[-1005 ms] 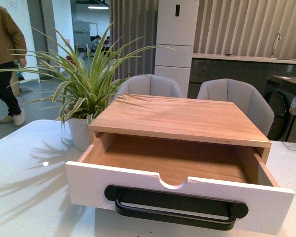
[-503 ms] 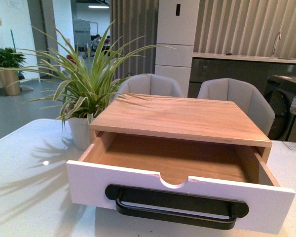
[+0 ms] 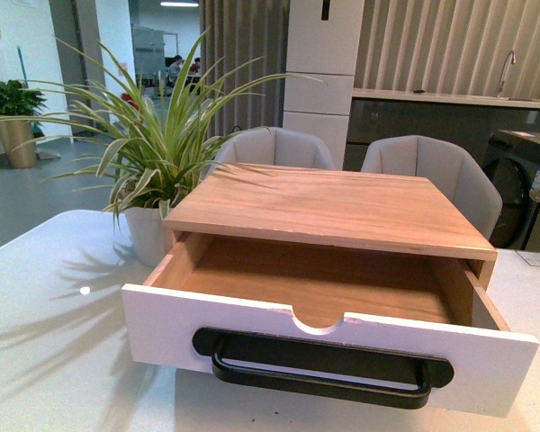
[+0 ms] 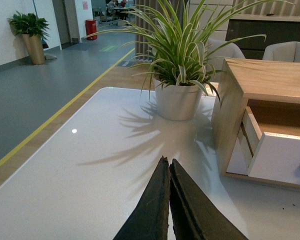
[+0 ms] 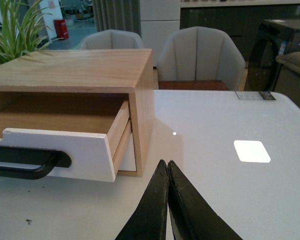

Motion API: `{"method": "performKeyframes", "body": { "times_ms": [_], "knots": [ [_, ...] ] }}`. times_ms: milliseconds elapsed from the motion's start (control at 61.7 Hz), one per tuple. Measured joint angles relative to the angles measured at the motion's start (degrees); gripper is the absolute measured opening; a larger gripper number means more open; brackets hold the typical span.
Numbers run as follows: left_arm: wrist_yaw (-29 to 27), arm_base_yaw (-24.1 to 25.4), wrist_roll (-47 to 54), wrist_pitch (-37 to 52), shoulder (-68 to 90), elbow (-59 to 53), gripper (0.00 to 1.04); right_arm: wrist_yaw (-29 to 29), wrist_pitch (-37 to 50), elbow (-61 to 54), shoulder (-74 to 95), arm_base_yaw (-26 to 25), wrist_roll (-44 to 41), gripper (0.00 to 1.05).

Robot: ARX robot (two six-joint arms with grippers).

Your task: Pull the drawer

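The drawer (image 3: 252, 328) stands pulled far out of its wooden cabinet (image 3: 333, 207), showing its light wood inside. Its white front carries a long black bar handle (image 3: 322, 371) and a half-round notch in the upper edge. Neither arm appears in the front view. In the left wrist view my left gripper (image 4: 168, 161) is shut and empty over the white table, off the cabinet's left side, where the drawer (image 4: 280, 157) shows. My right gripper (image 5: 166, 163) is shut and empty just off the cabinet's right front corner; the drawer (image 5: 65, 145) and handle (image 5: 25, 160) show there too.
A potted spider plant (image 3: 148, 153) in a white pot stands on the white table (image 3: 45, 333) left of the cabinet. Two grey chairs (image 3: 432, 171) sit behind the table. A plain white lower front (image 5: 129, 155) shows under the drawer.
The walking person at the far left has gone from view. The front view has shifted slightly, so the drawer sits a little higher in frame; it stays pulled out.
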Motion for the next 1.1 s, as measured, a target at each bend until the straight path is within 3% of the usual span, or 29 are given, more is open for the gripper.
{"method": "performKeyframes", "body": {
  "times_ms": [227, 341, 568, 616, 1005, 1070, 1103],
  "knots": [
    [0.00, 0.00, 0.00, -3.63, -3.65, 0.00, 0.03, -0.02, 0.00, 0.00, -0.04, 0.00, 0.00, 0.02],
    [0.00, 0.02, 0.02, -13.03, -11.50, 0.02, 0.03, 0.00, -0.02, 0.00, -0.09, 0.00, 0.00, 0.02],
    [0.00, 0.02, 0.02, -13.81, -13.57, 0.02, 0.03, -0.02, -0.02, 0.00, -0.11, 0.00, 0.00, 0.02],
    [0.00, 0.02, 0.02, -13.81, -13.60, 0.02, 0.11, 0.00, -0.02, 0.00, -0.11, 0.00, -0.02, 0.03],
    [0.00, 0.02, 0.02, -13.84, -13.60, 0.02, 0.87, 0.00, -0.02, 0.00, -0.11, 0.00, -0.02, 0.77],
    [0.00, 0.02, 0.02, -13.84, -13.60, 0.02, 0.98, -0.02, -0.02, 0.00, -0.11, 0.00, 0.00, 0.90],
    [0.00, 0.02, 0.17, -13.84, -13.60, 0.02, 0.99, -0.02, -0.02, 0.00, -0.11, 0.00, -0.02, 0.94]
  ]
}}
